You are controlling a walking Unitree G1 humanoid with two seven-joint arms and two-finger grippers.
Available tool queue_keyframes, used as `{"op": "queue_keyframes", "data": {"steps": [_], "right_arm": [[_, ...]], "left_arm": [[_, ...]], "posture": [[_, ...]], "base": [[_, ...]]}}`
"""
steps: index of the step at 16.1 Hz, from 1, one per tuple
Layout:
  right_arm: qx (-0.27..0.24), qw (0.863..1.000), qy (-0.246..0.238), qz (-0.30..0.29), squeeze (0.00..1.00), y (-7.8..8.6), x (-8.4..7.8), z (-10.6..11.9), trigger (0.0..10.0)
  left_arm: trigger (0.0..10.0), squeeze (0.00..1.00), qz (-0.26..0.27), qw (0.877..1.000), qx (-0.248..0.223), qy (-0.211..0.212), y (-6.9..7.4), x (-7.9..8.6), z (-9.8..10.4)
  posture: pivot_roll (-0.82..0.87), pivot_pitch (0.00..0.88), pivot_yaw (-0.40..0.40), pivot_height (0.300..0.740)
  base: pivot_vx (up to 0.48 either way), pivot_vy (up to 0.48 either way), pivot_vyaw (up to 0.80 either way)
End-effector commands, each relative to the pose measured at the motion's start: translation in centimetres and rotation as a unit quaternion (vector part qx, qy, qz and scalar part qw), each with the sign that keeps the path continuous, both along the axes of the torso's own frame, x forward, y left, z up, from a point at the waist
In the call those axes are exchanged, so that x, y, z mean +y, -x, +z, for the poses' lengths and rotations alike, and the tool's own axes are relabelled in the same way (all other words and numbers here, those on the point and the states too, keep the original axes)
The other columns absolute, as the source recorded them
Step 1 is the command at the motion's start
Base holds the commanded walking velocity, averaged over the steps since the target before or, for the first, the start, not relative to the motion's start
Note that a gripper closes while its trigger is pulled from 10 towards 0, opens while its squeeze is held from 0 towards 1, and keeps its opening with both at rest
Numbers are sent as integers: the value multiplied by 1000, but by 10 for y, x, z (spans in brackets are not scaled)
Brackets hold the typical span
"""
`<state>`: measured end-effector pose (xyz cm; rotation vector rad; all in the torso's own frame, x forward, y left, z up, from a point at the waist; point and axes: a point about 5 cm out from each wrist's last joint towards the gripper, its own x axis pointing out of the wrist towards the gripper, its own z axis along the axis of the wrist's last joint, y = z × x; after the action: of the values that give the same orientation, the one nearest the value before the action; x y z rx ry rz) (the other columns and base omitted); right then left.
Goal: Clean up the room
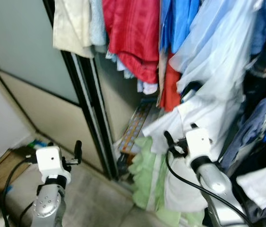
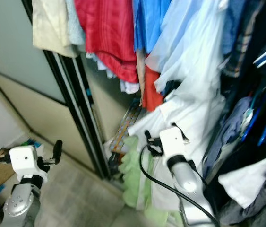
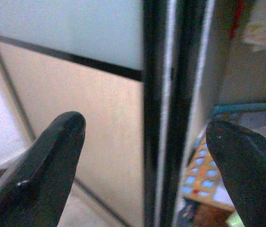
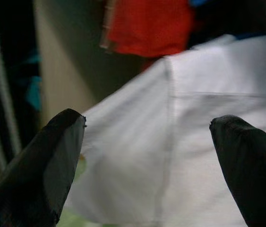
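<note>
The white shirt (image 1: pixel 196 118) hangs low in the wardrobe, spilling over a green garment (image 1: pixel 147 175). We hold our right gripper (image 4: pixel 147 156) spread wide just before its cloth (probably lining up a grasp). Our left gripper (image 3: pixel 144 156), equally agape, faces the sliding door's black frame (image 1: pixel 88 109).

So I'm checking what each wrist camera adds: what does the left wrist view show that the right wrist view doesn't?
The left wrist view shows the black sliding door frame, the beige door panel beside it and a patterned box low in the closet. The right wrist view instead shows a white shirt close ahead, with a red garment hanging behind it. Both look out between two open black gripper fingers, toward the closet.
</note>
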<state>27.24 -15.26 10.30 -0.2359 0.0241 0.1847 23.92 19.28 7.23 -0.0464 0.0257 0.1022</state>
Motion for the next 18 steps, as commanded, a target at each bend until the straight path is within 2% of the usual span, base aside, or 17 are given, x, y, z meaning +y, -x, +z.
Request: {"op": "queue_keyframes", "data": {"steps": [1, 5, 7, 10, 13, 16, 18], "right_arm": [[3, 1000, -1, 0, 0, -2, 0, 0, 10000], [2, 997, 39, 59, 0, -14, 8, 3, 10000], [-4, 997, 49, 66, 0, -23, 10, 9, 10000], [-12, 997, 33, 63, 0, -23, 16, 6, 10000], [-11, 998, 24, 49, 0, -14, 17, -1, 10000], [-27, 998, 32, 49, 0, -13, 15, 3, 10000], [-28, 998, 31, 39, 0, -13, 10, 3, 10000]], "left_arm": [[10000, 0, 15, 1000, -14, -1, -1, 3, 6], [10000, 0, 58, 998, -17, -4, 10, 5, 1], [10000, 0, 62, 998, -21, -3, 9, 5, 2], [10000, 0, 47, 999, -19, -15, 10, 7, 5], [10000, 0, 44, 999, -19, -23, 10, 12, 8], [10000, 0, 29, 999, -23, -24, 0, 9, 12], [10000, 0, 25, 999, -24, -29, -2, 8, 12]], "posture": [[-183, 0, 15, 740], [-153, 0, -89, 740], [-153, 0, -98, 740], [-142, 0, -33, 740], [-151, 0, 4, 740], [-182, 0, 33, 740], [-191, 0, 40, 740]], "base": [[0, 0, 0], [0, 0, 0], [0, 0, 0], [0, 0, 0], [0, 0, 800], [0, 0, 800], [0, 0, 800]]}}
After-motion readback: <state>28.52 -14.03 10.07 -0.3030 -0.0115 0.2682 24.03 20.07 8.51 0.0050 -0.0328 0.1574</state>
